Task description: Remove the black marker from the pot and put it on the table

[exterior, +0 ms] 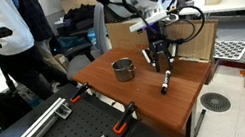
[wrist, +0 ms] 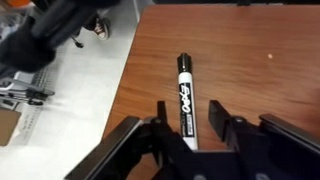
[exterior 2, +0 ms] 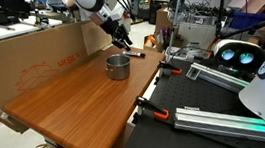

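The gripper (wrist: pixel 188 112) is open. In the wrist view its two dark fingers (wrist: pixel 164 128) stand on both sides of the black marker (wrist: pixel 186 85), and the jaws are spread wider than the marker is thick. A thin strip of wood seems to show on each side, so the fingers do not appear to press on the marker, but I cannot tell this for sure. The marker points away from the gripper, with one end between the fingers and dark letters along its body.

The marker is out of the pot (exterior: pixel 124 73) and on the table (exterior: pixel 161 114). In an exterior view the marker (exterior: pixel 164 83) is to the right of the pot and a little nearer to the camera, well apart from it, with its black end toward the near side. The gripper (exterior: pixel 163 64) hangs just above the far end of the marker and points down.

In an exterior view from another side, the gripper (exterior 2: pixel 120 35) is at the far edge of the table (exterior 2: pixel 76 111), behind the pot (exterior 2: pixel 119 71), and the marker (exterior 2: pixel 135 54) is a small dark line to the right of the pot. A tan cardboard sheet (exterior 2: pixel 30 55) stands upright along the far left side of the table. In the wrist view, the pale floor (wrist: pixel 80 100) shows to the left of the table (wrist: pixel 250 60) edge.
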### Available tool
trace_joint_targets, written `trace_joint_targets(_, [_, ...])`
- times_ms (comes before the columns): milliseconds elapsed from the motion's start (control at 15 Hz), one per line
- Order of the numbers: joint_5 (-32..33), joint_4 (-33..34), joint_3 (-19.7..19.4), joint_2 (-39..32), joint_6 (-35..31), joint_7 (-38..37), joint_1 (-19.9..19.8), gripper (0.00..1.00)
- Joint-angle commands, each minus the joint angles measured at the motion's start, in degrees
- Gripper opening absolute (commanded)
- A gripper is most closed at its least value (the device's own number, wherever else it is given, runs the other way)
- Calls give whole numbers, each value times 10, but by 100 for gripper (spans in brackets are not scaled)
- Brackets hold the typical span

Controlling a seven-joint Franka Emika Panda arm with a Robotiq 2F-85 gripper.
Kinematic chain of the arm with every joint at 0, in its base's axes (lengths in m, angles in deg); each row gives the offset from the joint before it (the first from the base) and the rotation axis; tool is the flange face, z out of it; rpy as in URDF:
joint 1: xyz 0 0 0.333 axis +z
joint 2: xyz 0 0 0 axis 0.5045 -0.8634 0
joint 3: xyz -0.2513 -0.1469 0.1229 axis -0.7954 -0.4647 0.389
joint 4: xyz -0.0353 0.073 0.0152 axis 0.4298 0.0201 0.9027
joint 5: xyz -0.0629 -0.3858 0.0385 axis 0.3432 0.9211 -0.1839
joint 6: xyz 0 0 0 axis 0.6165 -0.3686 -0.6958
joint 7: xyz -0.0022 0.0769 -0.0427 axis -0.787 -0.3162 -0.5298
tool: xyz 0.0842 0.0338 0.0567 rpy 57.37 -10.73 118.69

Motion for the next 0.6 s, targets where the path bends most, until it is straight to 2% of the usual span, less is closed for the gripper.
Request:
trace_joint_targets(0, [10, 34, -4, -17, 35, 17, 7, 81])
trace_joint_targets(133, [10, 38, -4, -18, 37, 19, 6, 96])
trace_joint_targets(200, [10, 39, -4, -18, 39, 18, 6, 100])
trace_joint_targets(533, [17, 19, -5, -1, 18, 4, 10, 100])
